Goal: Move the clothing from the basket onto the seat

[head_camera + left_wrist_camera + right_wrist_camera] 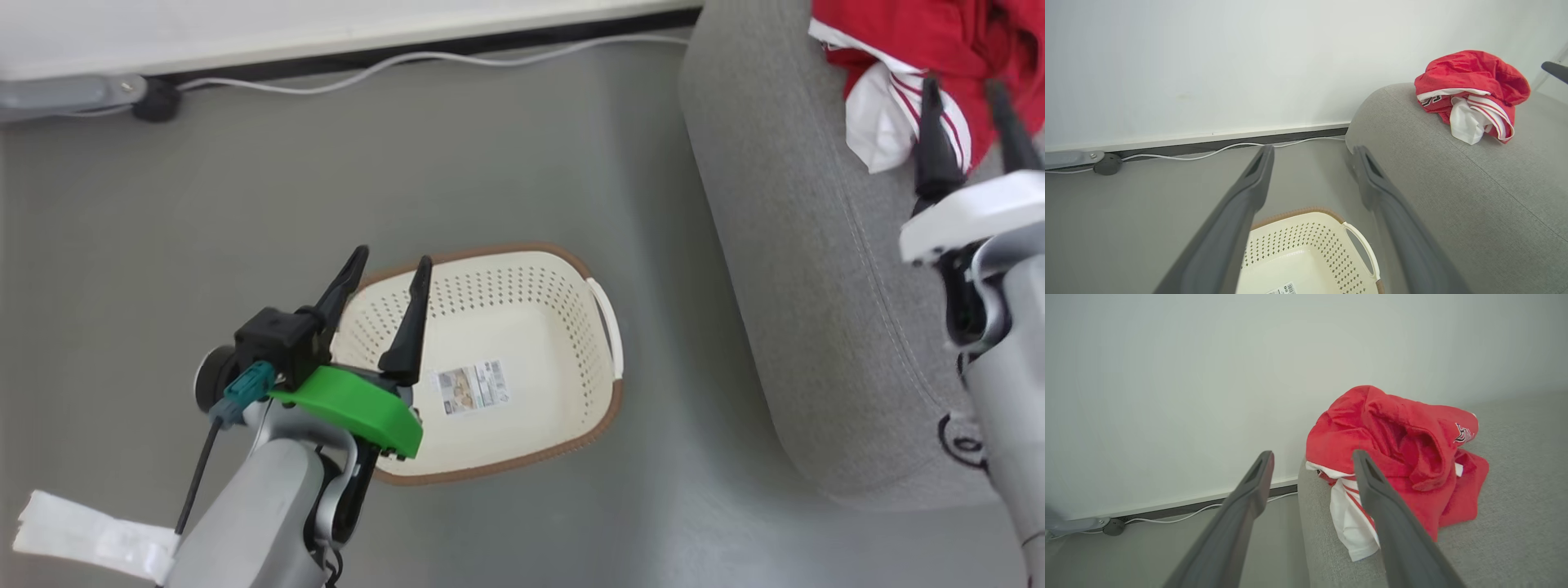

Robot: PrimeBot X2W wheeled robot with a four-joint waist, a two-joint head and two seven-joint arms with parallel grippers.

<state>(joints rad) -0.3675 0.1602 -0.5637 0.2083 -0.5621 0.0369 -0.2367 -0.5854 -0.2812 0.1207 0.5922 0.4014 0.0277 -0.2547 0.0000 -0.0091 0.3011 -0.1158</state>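
The grey floor [163, 204] is stretching under everything and is meeting a pale wall [1208, 61] at the far side. The seat [784, 245], a broad light-grey cushion with rounded edges, is taking up the robot's right side, and its stitched seam is running along the near edge.

The basket [522, 286] is sitting on the floor just beside the seat, upright, with its brown rim facing up and one white handle pointing toward the cushion. The clothing [939, 33] is lying bunched on the seat near its far corner, well apart from the basket. Red folds are heaping on top, and a white, red-striped part is hanging toward the cushion's edge.

The left gripper [392, 256] is hovering over the basket's left rim with its two fingers spread apart. The right gripper [961, 83] is hanging over the seat right at the clothing, its fingers likewise spread; whether they are touching the fabric cannot be told.

A white cable [392, 65] is trailing along the foot of the wall. A label sticker [472, 387] is showing on the basket's inner bottom.
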